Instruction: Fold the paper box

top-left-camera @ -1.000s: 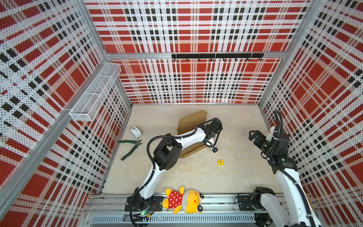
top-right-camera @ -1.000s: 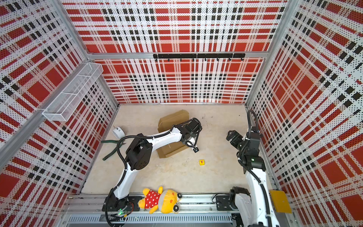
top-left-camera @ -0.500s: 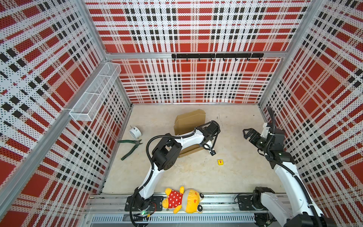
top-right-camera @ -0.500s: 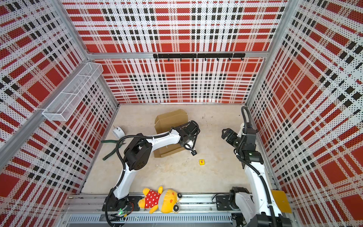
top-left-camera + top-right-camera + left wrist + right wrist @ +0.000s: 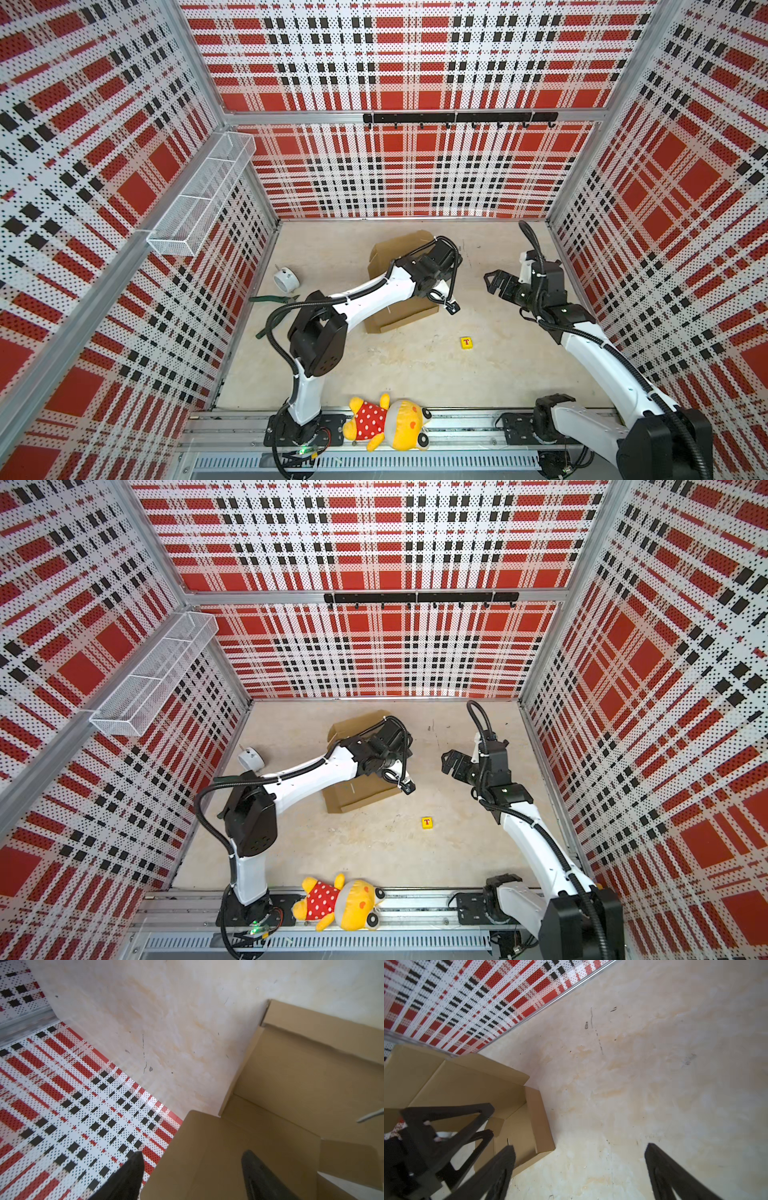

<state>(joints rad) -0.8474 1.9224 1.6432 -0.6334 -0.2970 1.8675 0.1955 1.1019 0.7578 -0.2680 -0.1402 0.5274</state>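
Paper box [image 5: 401, 318] of plain brown cardboard, half formed, lies on the far middle of the table, a little left of centre; around it, from the biggest thing down: red, black and white plaid walls [image 5: 395, 174] close the cell on three sides; a pale, scuffed table [image 5: 374, 374] fills the floor; two white arms rise from a metal rail [image 5: 457, 419] along the near edge. The left arm [image 5: 365, 295] reaches far and right across the box, hiding its middle; the right arm [image 5: 590, 349] bends in from the near right corner. A white wire basket [image 5: 199, 203] hangs on the left wall; a black hook rail [image 5: 457, 117] runs along the far wall.

The box runs near to far, slightly skewed; in the right wrist view its right side wall [image 5: 542, 1118] stands up and a broad lid panel [image 5: 467, 1082] lies open at the far end. A yellow plush toy [image 5: 386, 422] in a red spotted dress lies on the near rail; green-handled pliers [image 5: 272, 298] and a white tape roll [image 5: 286, 280] lie by the left wall; a small yellow tile [image 5: 466, 342] sits near and right of the box, apart from it.

Over the box's far right corner hangs the left gripper [image 5: 192, 1157], jaws spread, a cardboard flap just beyond the fingertips, nothing pinched; the right gripper [image 5: 490, 282] hovers to the right of the box, apart from it, jaws wide and empty, pointing left. The box lies left of that pincer across bare table, its long right side facing it; the left arm is nearer, already above the cardboard, so I judge the next fold starts there.
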